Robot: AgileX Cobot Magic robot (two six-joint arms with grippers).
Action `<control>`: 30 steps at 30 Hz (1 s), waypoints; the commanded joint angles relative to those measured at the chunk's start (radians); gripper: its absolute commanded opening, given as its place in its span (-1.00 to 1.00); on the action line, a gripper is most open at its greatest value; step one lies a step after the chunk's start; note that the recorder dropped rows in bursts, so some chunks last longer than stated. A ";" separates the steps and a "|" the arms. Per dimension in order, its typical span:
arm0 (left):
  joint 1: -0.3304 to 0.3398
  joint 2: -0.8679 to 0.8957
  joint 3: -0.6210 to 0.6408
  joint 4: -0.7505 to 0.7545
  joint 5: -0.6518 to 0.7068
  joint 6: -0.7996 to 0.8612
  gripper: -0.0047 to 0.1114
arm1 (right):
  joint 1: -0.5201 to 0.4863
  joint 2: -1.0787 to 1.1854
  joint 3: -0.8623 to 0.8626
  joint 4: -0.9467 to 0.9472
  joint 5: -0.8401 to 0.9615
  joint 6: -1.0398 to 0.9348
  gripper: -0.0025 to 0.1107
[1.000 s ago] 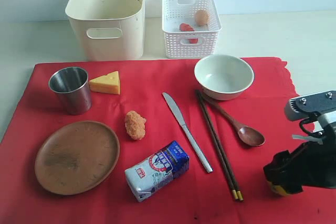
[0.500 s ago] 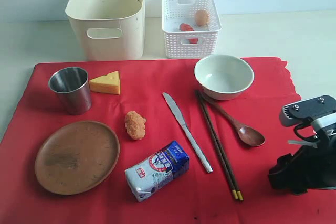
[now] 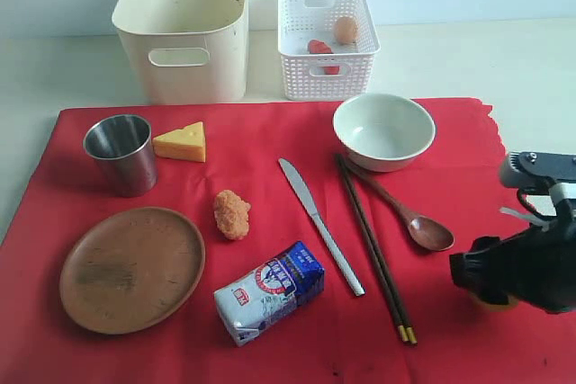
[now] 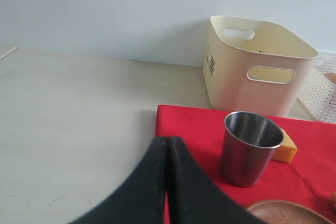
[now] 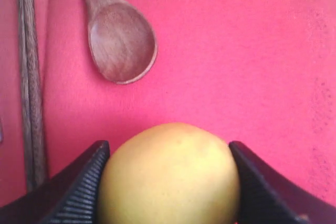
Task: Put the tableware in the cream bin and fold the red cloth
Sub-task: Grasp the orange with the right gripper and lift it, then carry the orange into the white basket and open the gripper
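On the red cloth [image 3: 270, 177] lie the steel cup [image 3: 120, 152], wooden plate [image 3: 131, 267], silver knife [image 3: 319, 225], chopsticks [image 3: 373, 254], wooden spoon [image 3: 409, 218] and pale bowl [image 3: 383, 130]. Behind the cloth stands the cream bin [image 3: 184, 33]. My right gripper [image 3: 490, 287] hovers low over the cloth's front right, right of the chopsticks, shut on a yellow lemon [image 5: 169, 174] with the spoon [image 5: 122, 43] just beyond it. The left gripper [image 4: 167, 145] is shut and holds nothing, near the cloth's left edge, short of the cup [image 4: 249, 148]; the exterior view does not show it.
A white lattice basket [image 3: 326, 38] beside the bin holds an egg and a red sausage. A cheese wedge [image 3: 182, 142], a nugget [image 3: 232, 214] and a blue-white milk packet [image 3: 268, 292] lie among the tableware. Bare table surrounds the cloth.
The right arm's wrist has turned a little and its gripper has closed on the lemon. Nothing on the cloth has moved.
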 commanded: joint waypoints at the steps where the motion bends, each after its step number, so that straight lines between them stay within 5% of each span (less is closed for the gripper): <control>1: 0.001 -0.007 0.001 0.002 -0.006 0.005 -0.89 | 0.000 -0.010 0.004 0.091 -0.044 -0.004 -0.96; 30: 0.001 -0.007 0.001 0.002 -0.006 0.005 -0.89 | 0.000 0.114 -0.496 0.134 -0.020 -0.035 -0.96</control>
